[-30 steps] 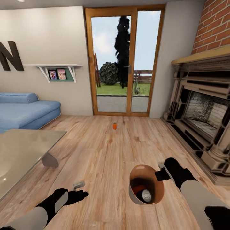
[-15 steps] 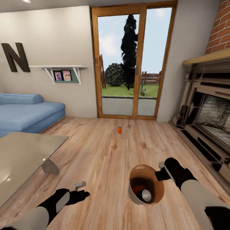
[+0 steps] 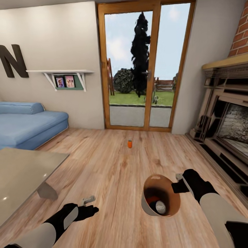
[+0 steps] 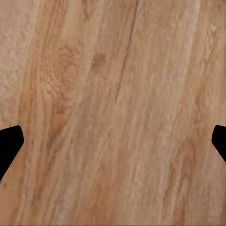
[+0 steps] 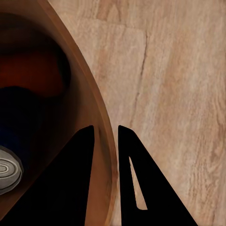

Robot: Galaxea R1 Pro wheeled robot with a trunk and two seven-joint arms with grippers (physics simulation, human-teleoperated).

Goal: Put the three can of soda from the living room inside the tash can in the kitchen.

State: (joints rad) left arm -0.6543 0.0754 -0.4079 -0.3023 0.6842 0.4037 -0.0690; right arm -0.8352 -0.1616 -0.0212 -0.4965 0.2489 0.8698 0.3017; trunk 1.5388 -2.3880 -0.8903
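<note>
One can of soda (image 3: 130,144), orange-red, stands upright on the wood floor ahead, in front of the glass door. The tash can (image 3: 148,208), grey outside and tan inside, hangs low at the right. My right gripper (image 3: 176,182) is shut on its rim. In the right wrist view the fingers (image 5: 81,181) pinch the tash can wall (image 5: 87,101), one inside and one outside. Two cans lie inside it: a silver end (image 3: 159,206) and an orange side (image 3: 151,199). My left gripper (image 3: 90,204) is open over bare floor, its fingertips (image 4: 9,147) wide apart.
A glass coffee table (image 3: 20,172) takes up the near left, with a light-blue sofa (image 3: 29,124) behind it. A fireplace (image 3: 224,131) runs along the right wall. The glass door (image 3: 137,69) closes the far end. Open floor lies between me and the can.
The whole picture has shifted, so the camera has moved, mostly toward the door. The standing can looks a little nearer. Both arms keep their pose, and the bin stays in the right gripper.
</note>
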